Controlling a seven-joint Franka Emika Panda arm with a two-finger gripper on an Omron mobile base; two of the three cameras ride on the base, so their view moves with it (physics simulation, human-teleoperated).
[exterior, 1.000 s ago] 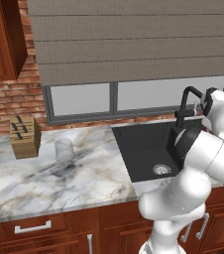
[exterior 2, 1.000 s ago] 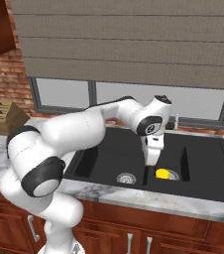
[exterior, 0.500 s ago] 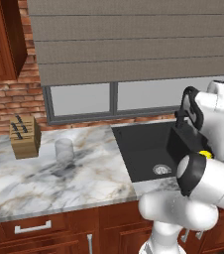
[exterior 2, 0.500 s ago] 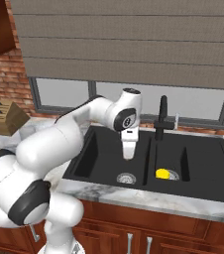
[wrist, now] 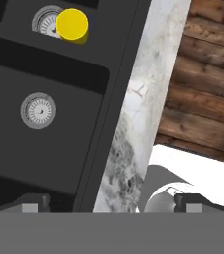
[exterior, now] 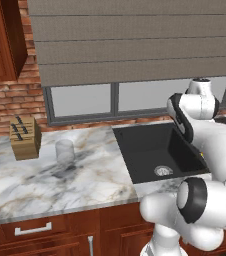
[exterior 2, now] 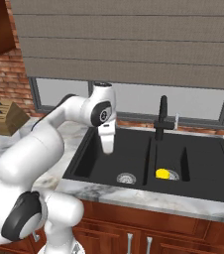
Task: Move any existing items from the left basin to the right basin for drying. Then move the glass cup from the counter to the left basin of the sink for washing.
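My gripper (exterior 2: 107, 147) hangs over the wide left basin (exterior 2: 115, 158), jaws spread wide and holding nothing. Nearest below me is that basin's bare black floor with its round silver drain (exterior 2: 126, 177). The yellow container (exterior 2: 164, 174) sits upright in the narrow right basin (exterior 2: 200, 166), on the far side of the divider from my jaws, so I judge the first part of the job done.

What matters now is the glass cup (exterior: 64, 151). It stands upright on the marble counter (exterior: 45, 180), well apart from me, out past the sink's left rim and toward the knife block (exterior: 24, 138), which is near it but not touching. Its long axis is vertical, so I expect a side-on grasp to suit.

My way there crosses the sink (exterior: 157, 152) rim, then open counter with room around the cup. The block behind it is the thing to clear.
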